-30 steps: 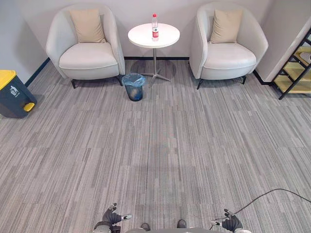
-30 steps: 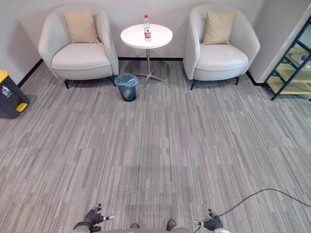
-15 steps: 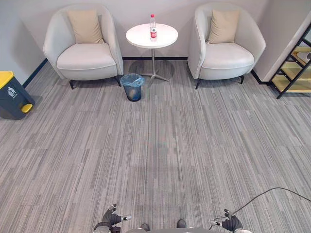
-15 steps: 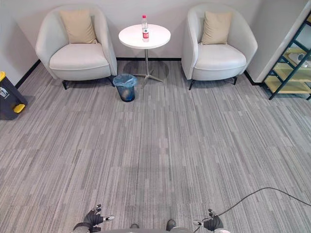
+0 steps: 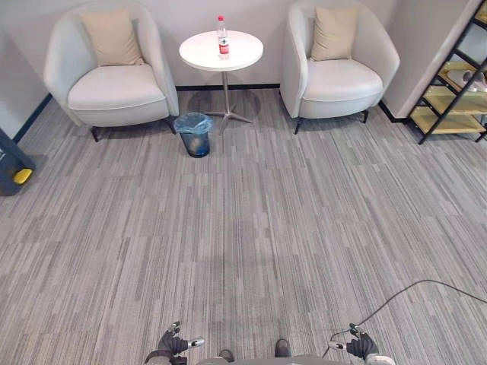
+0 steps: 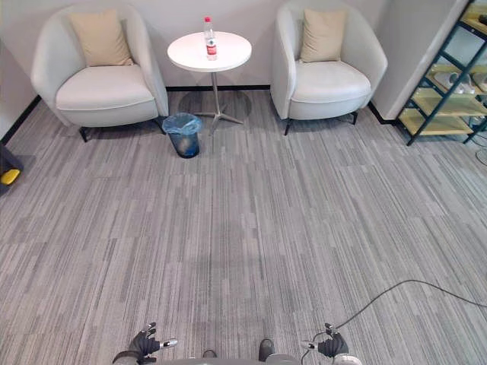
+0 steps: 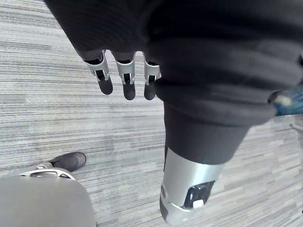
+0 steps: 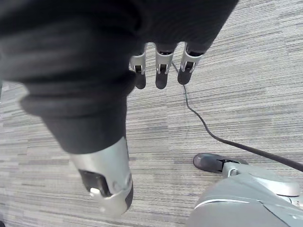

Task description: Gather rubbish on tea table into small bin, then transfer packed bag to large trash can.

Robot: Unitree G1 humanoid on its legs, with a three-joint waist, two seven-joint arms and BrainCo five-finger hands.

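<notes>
Rubbish: one clear bottle (image 5: pixel 222 36) with a red label and cap stands upright near the middle of the round white tea table (image 5: pixel 245 55). Nothing else is seen on the top. The small bin (image 5: pixel 194 137), lined with a blue bag (image 5: pixel 193 122), stands on the carpet (image 5: pixel 251 228) just in front of the table's foot, on the side of the left armchair (image 5: pixel 110 90). The right armchair (image 5: pixel 340 77) sits on the table's other side, and each chair holds a tan cushion (image 5: pixel 111 36). The large trash can (image 5: pixel 7 160), dark with a yellow part, is well apart by the left wall and is cut by the edge of the head views. Change over the last second: the whole scene slides leftward in both eye views and more of the shelf rack (image 5: pixel 449 84) comes in at the right. This is read as camera movement, not object movement, since bottle, table and bins keep their places relative to one another. The left hand (image 5: pixel 172 346) and right hand (image 5: pixel 361 347) hang low, far from the table. The wrist views show both with straight, relaxed fingers, holding nothing. Judgement: approach phase, nothing collected, bag not packed. The robot appears to be reorienting and needs to close on the table before reaching for the bottle.
</notes>
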